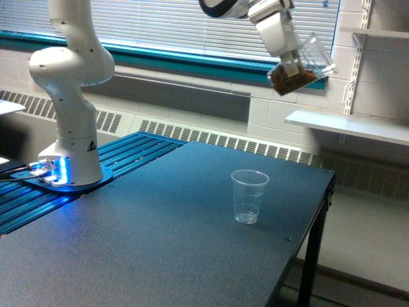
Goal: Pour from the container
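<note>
High at the top of the exterior view, my gripper (293, 64) is shut on the container (303, 64), a clear thick-walled tumbler. It is tilted with its mouth up toward the exterior view's right, and brown bits lie in its lower end. A thin clear plastic cup (249, 196) stands upright and looks empty on the dark table (160, 243), well below the container and a little toward the exterior view's left of it.
The arm's white base (70, 102) stands at the exterior view's left on a blue ribbed plate (128, 153). A white wall shelf (358, 125) lies at the right, just beyond the table's right edge (319, 217). Window blinds run behind.
</note>
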Motion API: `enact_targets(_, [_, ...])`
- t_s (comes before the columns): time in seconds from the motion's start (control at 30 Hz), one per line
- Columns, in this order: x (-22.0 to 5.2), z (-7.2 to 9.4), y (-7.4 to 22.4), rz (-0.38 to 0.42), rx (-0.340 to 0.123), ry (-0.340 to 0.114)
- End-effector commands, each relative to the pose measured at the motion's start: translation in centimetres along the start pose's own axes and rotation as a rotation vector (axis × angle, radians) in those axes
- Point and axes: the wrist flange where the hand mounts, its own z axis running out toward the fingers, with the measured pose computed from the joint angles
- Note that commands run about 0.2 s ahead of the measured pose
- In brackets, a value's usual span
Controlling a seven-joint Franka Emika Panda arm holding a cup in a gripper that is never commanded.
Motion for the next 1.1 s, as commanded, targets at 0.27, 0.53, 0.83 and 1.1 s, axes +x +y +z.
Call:
enact_targets(0.27, [-4.8, -0.4, 2.2, -0.162, 0.004, -0.019])
enact_targets(0.53, [-8.1, 0.9, 4.6, -0.225, -0.021, -0.06])
enact_targets(0.83, [-10.9, 2.5, 7.2, -0.279, -0.067, -0.117])
enact_targets(1.1, [-12.0, 3.8, 9.3, -0.322, -0.116, -0.157])
